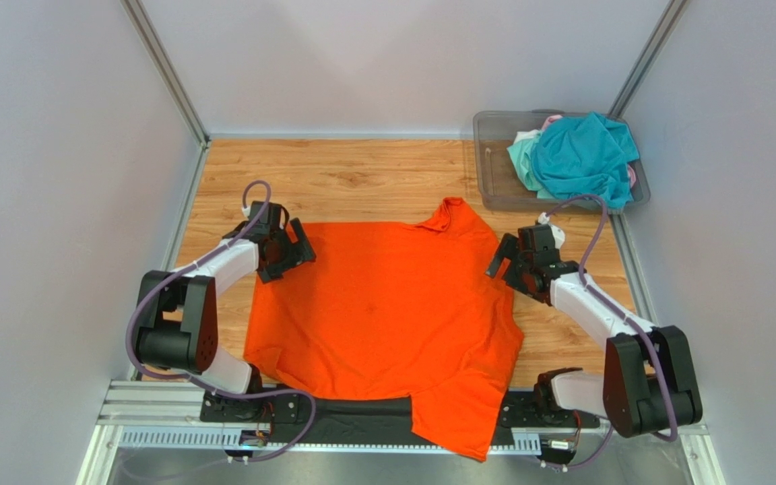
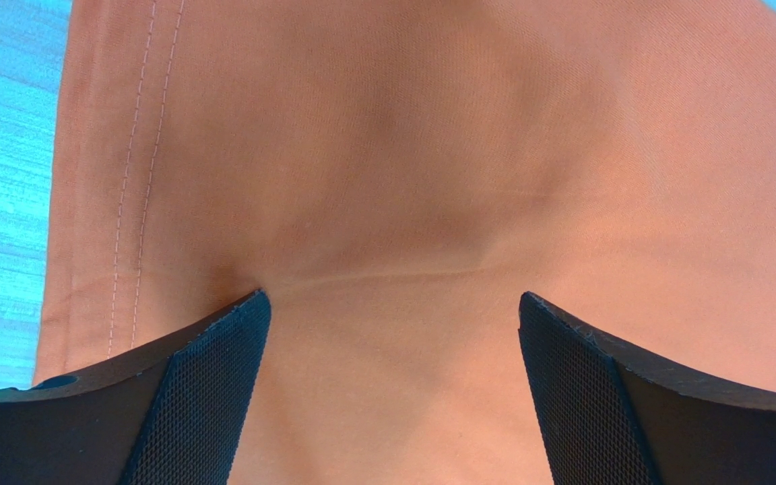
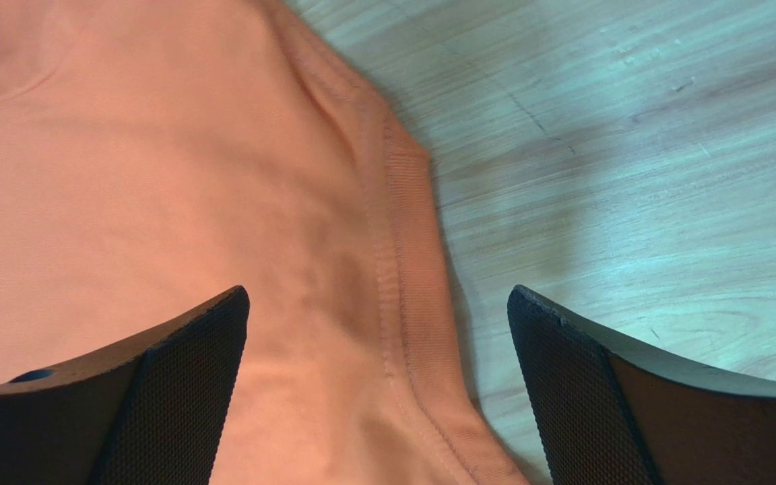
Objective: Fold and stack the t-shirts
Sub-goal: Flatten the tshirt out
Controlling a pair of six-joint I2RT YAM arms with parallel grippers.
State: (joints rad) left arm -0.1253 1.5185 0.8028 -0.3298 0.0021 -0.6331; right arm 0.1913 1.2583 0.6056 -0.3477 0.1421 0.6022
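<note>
A bright orange t-shirt lies spread on the wooden table, its lower corner hanging over the near edge. My left gripper stands open at the shirt's far left corner; in the left wrist view orange fabric with a stitched hem fills the space between the fingers. My right gripper is open at the shirt's right edge, its jaws straddling the ribbed hem, one fingertip over cloth and the other over bare wood. A teal t-shirt lies heaped in the bin with paler ones beneath.
A clear grey plastic bin sits at the far right corner of the table. Grey walls close in the left, right and back. Bare wood shows beyond the orange shirt, and a metal rail runs along the near edge.
</note>
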